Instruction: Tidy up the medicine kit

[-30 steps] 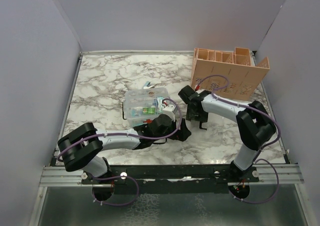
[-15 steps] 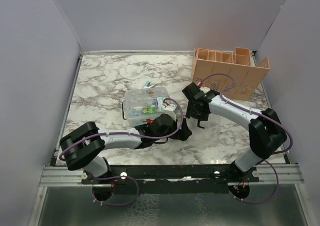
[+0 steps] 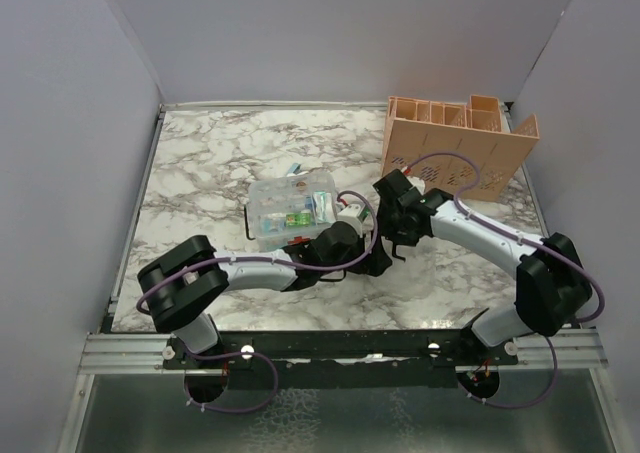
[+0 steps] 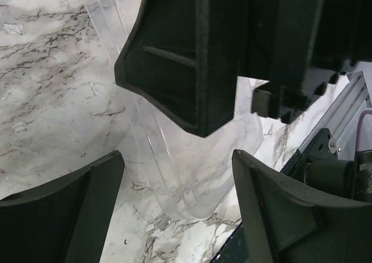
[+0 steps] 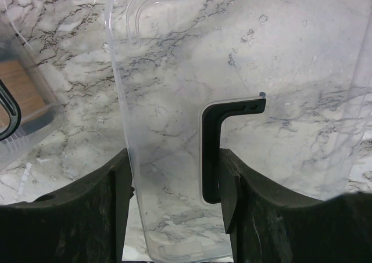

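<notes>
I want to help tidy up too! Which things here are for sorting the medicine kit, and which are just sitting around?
For the job:
- medicine kit
- its clear lid, taken off
- black handle on that lid

Just sitting around:
- peach slotted organizer, at the back

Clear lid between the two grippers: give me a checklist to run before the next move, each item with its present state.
1. Hold of the right gripper on the clear lid, beside its black handle: ok.
2. Jaws of the left gripper apart, lid corner between them: ok.
3. Contact of the left gripper with the lid: cannot tell.
4. Room between the two grippers: not ok, they crowd close together.
5. The medicine kit uncovered, contents visible: ok.
6. The peach organizer apart from both grippers: ok.
</notes>
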Action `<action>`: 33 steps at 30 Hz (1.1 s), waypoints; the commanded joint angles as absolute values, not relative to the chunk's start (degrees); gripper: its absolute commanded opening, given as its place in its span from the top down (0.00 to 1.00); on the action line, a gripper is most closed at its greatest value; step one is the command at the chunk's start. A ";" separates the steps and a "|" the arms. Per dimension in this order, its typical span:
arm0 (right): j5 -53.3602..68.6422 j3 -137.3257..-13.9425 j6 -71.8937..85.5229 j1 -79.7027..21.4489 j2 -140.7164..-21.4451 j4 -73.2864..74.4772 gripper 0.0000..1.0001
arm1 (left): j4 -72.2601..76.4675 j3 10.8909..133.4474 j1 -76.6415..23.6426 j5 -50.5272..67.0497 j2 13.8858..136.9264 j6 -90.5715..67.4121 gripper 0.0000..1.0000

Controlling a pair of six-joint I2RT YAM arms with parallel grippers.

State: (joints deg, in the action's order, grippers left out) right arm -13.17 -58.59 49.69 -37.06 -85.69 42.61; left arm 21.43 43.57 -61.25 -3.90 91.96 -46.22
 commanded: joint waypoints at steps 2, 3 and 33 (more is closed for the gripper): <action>-10.53 -57.00 52.44 -37.15 -81.58 39.30 0.52 | 21.88 44.38 -61.02 -1.90 93.30 -49.04 0.24; -10.48 -56.84 52.60 -37.16 -81.08 39.28 0.52 | 21.93 44.10 -61.08 -2.04 93.25 -49.35 0.24; -15.40 -65.88 57.23 -37.16 -67.60 50.05 0.13 | 22.66 43.81 -60.85 -1.19 84.14 -44.85 0.85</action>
